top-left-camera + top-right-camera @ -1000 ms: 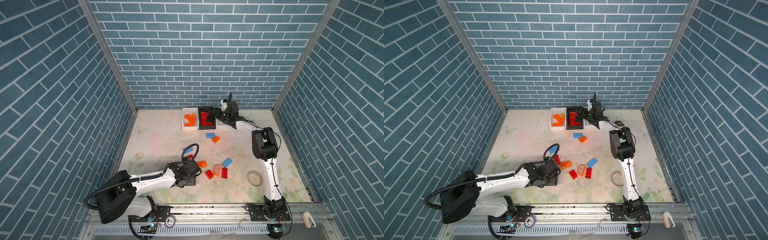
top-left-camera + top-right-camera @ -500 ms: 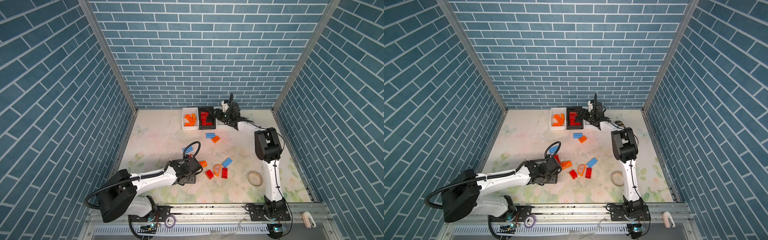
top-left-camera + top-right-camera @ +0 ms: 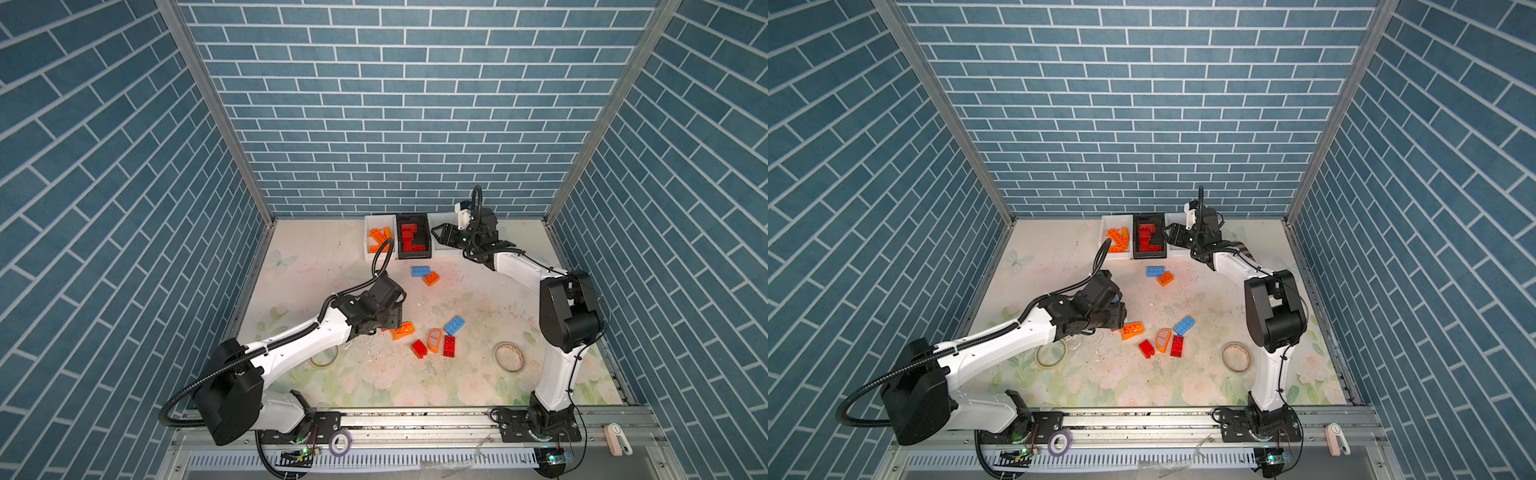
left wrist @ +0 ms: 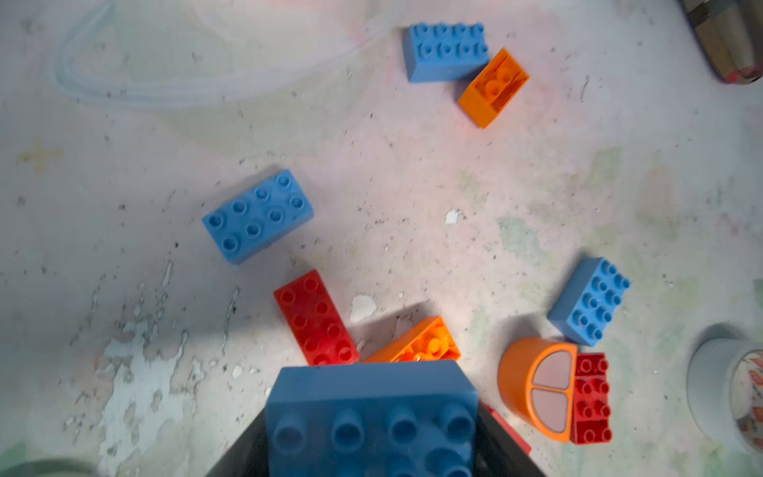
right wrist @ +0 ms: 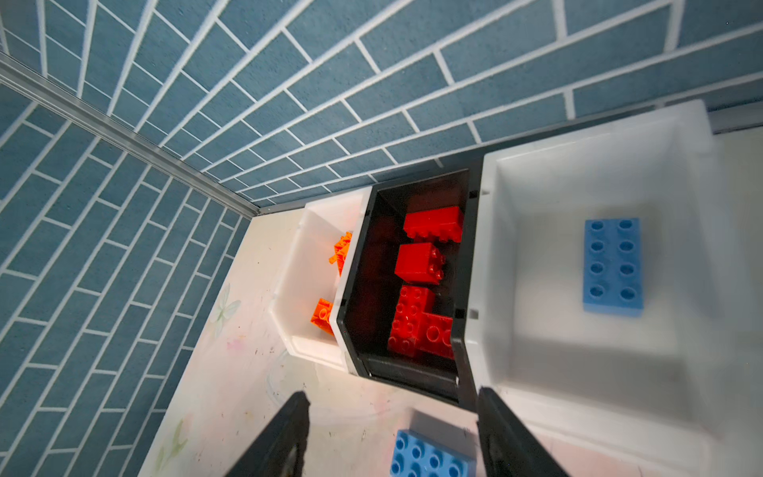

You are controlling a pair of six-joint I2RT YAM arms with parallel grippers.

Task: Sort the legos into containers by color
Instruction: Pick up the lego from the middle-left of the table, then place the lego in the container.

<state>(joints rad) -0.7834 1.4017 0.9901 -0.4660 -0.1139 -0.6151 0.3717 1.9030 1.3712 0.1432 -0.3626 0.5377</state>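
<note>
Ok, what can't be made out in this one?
- Left gripper: fingertips lost against its dark body in both top views; the held blue brick covers them in the left wrist view.
- Right white bin: contents blocked by the right gripper in both top views.
- Orange bricks: uncountable in the right wrist view, behind the black bin wall.

My left arm and right arm share white links, bulky black joints and black wrists; I see a black cable looping off each wrist.
</note>
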